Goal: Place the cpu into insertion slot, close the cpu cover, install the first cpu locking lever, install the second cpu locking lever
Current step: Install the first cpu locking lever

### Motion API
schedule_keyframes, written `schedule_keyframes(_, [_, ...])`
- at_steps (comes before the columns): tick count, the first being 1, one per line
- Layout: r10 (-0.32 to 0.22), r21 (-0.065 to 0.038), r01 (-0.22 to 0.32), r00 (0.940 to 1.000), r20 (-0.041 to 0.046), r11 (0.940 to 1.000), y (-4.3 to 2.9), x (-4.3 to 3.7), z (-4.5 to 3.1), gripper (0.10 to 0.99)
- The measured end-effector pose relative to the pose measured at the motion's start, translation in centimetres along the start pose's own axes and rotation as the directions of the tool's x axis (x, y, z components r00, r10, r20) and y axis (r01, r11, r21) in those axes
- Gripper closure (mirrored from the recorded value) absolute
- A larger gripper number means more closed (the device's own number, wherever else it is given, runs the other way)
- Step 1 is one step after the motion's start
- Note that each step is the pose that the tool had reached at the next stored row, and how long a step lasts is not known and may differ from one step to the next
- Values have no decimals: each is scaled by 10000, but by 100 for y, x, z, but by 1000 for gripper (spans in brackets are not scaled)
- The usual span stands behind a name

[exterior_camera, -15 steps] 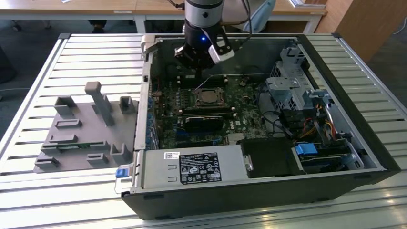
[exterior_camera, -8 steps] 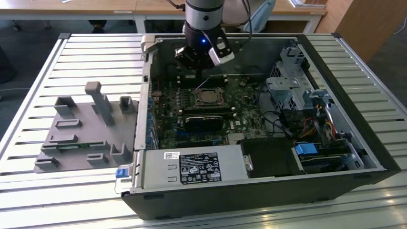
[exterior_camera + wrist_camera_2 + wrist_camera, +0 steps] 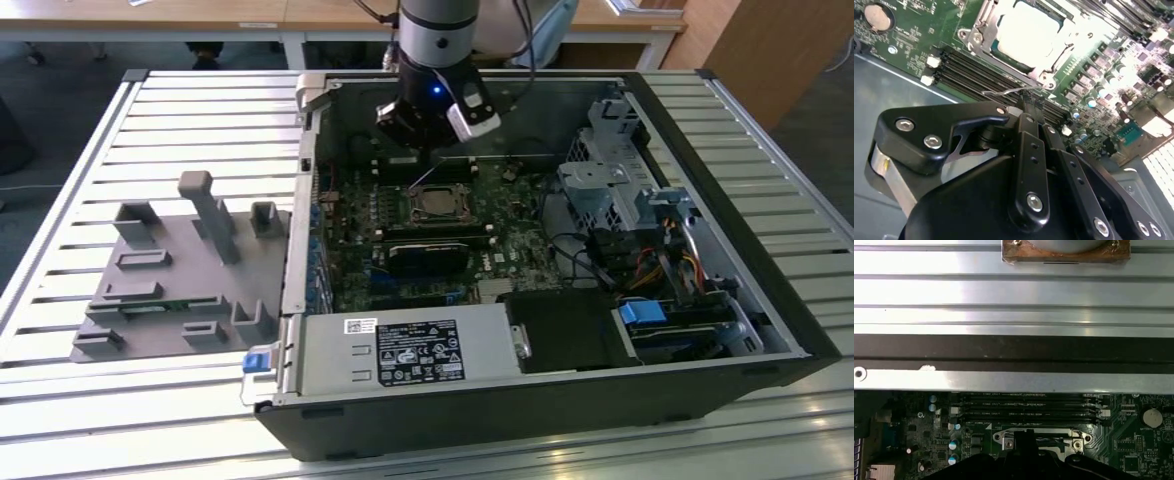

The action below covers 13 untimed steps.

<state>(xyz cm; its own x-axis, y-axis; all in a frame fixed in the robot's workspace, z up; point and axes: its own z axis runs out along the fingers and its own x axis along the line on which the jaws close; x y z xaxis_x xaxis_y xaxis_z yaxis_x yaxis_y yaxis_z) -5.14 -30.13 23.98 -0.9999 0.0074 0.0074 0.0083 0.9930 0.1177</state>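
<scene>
One slatted metal table [image 3: 80, 130] carries an open black computer case [image 3: 534, 415] lying on its side, with a grey moulded fixture tray [image 3: 174, 290] right beside the case on the exterior view's left. Inside the case, a grey power supply [image 3: 334, 350] bears a printed label [image 3: 416, 352] (its writing is too small to make out). The robot arm reaches down over the green circuit board. In the second wrist view, the gripper [image 3: 1029, 101] has its fingers pressed together, apparently pinching a thin wire locking lever [image 3: 999, 92]. The lever's long axis runs across the fingertips, alongside the black memory slots [image 3: 974, 70]. Just beyond those slots lies the insertion slot [image 3: 995, 48]. The cpu cover [image 3: 988, 20] appears closed around it, and the cpu [image 3: 1026, 32] sits flat inside, pale top up.
</scene>
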Motion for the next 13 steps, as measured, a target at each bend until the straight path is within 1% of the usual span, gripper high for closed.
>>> schedule_keyframes(11, [0,-1,0,10000,0,10000,1,-85,31,973])
schedule_keyframes(12, [0,1,0,10000,0,10000,5,-110,46,973])
schedule_keyframes(13, [0,0,0,10000,0,10000,8,-115,54,973])
